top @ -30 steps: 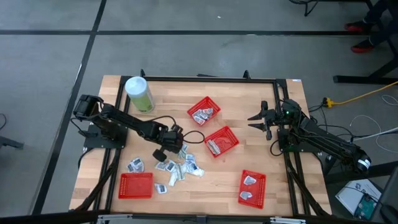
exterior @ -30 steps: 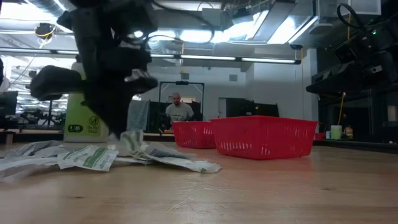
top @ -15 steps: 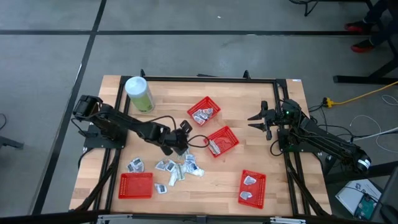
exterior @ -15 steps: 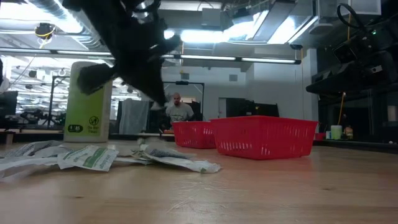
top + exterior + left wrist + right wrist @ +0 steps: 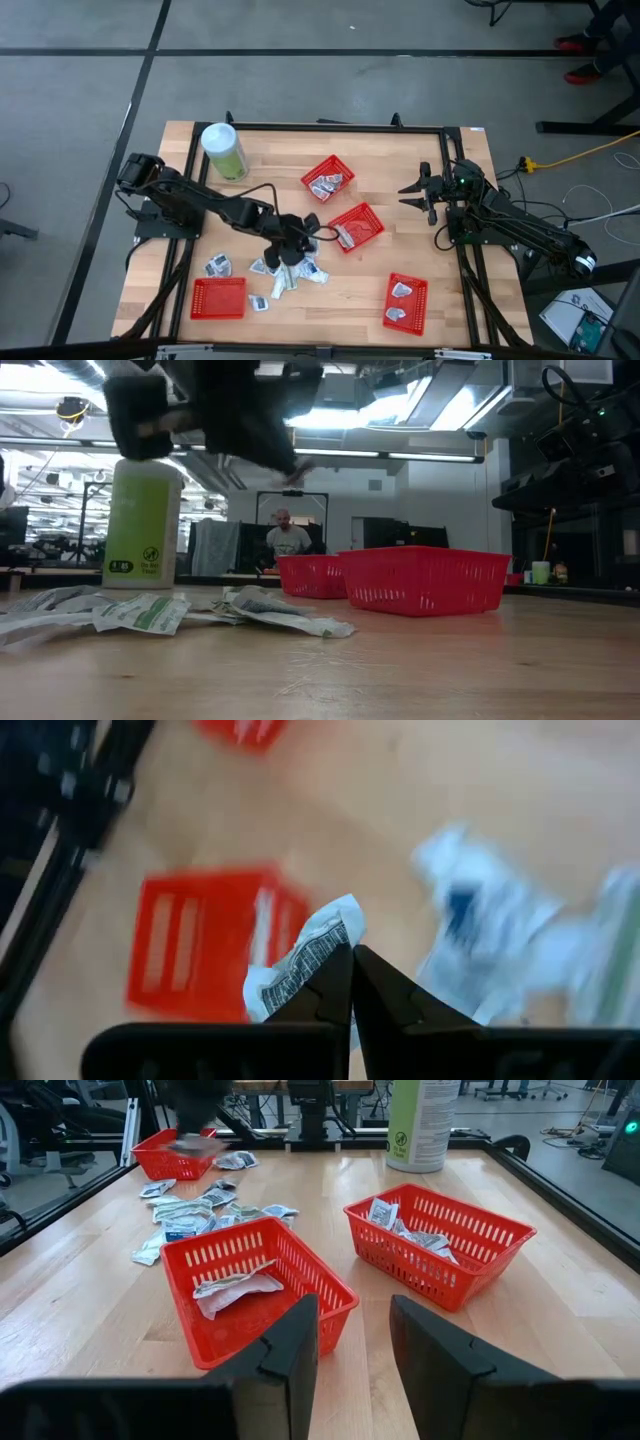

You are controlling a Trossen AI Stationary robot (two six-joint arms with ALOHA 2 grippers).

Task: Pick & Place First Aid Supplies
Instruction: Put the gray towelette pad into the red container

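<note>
Baskets, red mesh (image 5: 356,227), hold some packets; my left gripper (image 5: 350,965) pinches a crinkled white packet (image 5: 300,958), right gripper (image 5: 352,1330) waits open, loose flat white-grey packets (image 5: 285,270) remain.

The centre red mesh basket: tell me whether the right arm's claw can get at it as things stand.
Probably yes. The right claw waits open beside the centre red mesh basket, with only bare wooden table between them.

the left claw (image 5: 312,222) has carried a packet (image 5: 300,960) from the pile toward the middle basket (image 5: 357,226).
</note>
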